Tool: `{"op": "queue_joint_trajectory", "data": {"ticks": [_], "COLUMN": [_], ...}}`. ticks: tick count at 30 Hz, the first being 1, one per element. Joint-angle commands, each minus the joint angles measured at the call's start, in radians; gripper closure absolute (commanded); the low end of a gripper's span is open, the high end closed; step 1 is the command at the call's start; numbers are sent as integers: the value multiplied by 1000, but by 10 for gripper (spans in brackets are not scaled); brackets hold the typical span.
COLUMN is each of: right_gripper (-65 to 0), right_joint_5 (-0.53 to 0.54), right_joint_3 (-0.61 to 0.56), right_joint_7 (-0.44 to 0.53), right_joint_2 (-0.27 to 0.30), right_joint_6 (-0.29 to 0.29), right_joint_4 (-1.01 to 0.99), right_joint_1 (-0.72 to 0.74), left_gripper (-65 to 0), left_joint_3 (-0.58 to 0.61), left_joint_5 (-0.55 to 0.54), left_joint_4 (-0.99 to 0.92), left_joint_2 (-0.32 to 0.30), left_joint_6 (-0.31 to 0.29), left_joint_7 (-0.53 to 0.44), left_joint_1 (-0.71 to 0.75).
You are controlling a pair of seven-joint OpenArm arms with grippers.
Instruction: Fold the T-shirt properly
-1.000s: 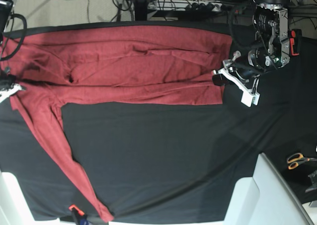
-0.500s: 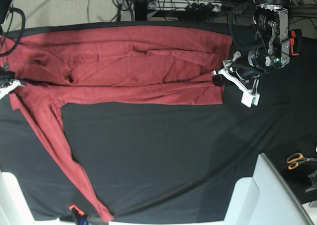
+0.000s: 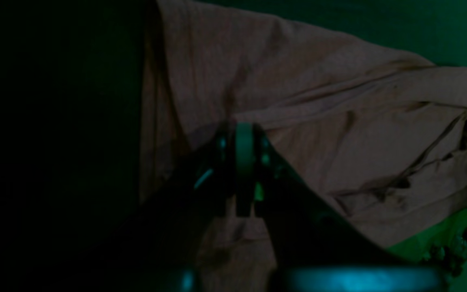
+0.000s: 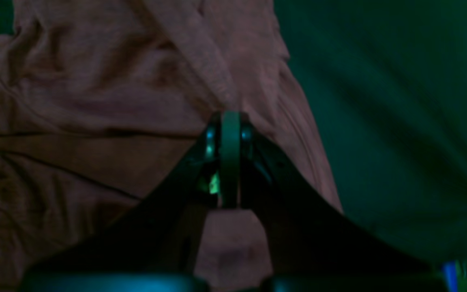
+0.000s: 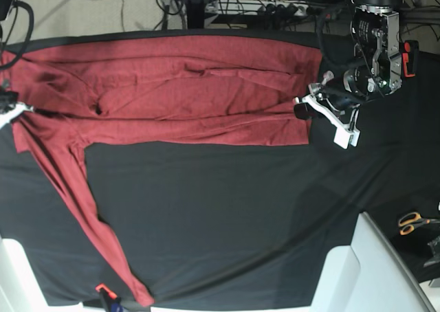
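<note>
Since the earlier frames the right gripper [image 5: 9, 111], at the left edge of the base view, has drawn its pinched shoulder of the T-shirt [image 5: 172, 92] upward, taking up slack in the trailing sleeve. Its jaws are clamped on red cloth; the left gripper [image 5: 304, 110], right of centre, is likewise closed on the hem. The shirt lies stretched across the upper part of the black tablecloth [image 5: 227, 216]. The step looks like tensioning before a lengthwise fold; next, the right gripper should let go and regrasp. No containers are visible.
</note>
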Motion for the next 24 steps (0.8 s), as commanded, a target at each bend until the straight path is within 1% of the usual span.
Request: {"op": "queue_joint_trajectory", "data": {"ticks": [1, 8, 14, 16, 18, 21, 24], "right_gripper": [0, 0, 0, 0, 0, 0, 0], "right_joint_5": [0, 0, 0, 0, 0, 0, 0], "right_joint_3": [22, 31, 31, 33, 46, 68, 68], "right_joint_7": [14, 12, 9, -32, -51, -51, -52], "right_joint_2": [27, 30, 26, 26, 26, 12, 12], "right_joint_6": [-1, 4, -1, -1, 1, 2, 2], "right_joint_4": [18, 20, 117, 136, 155, 172, 172], "right_joint_1": [2, -33, -74, -73, -74, -79, -86], "left_gripper": [0, 0, 0, 0, 0, 0, 0], "left_joint_3": [-2, 0, 0, 0, 0, 0, -6], "left_joint_5": [-16, -16, -16, -16, -16, -16, -16], "left_joint_4": [22, 43, 134, 134, 143, 166, 195], "left_joint_2": [-13, -17, -16, -16, -16, -16, -19], "left_joint_6": [-5, -5, -5, -5, -5, -5, -5], "left_joint_7": [-11, -11, -8, 32, 58, 62, 64], "left_joint_1": [-3, 3, 31, 31, 31, 45, 54]}}
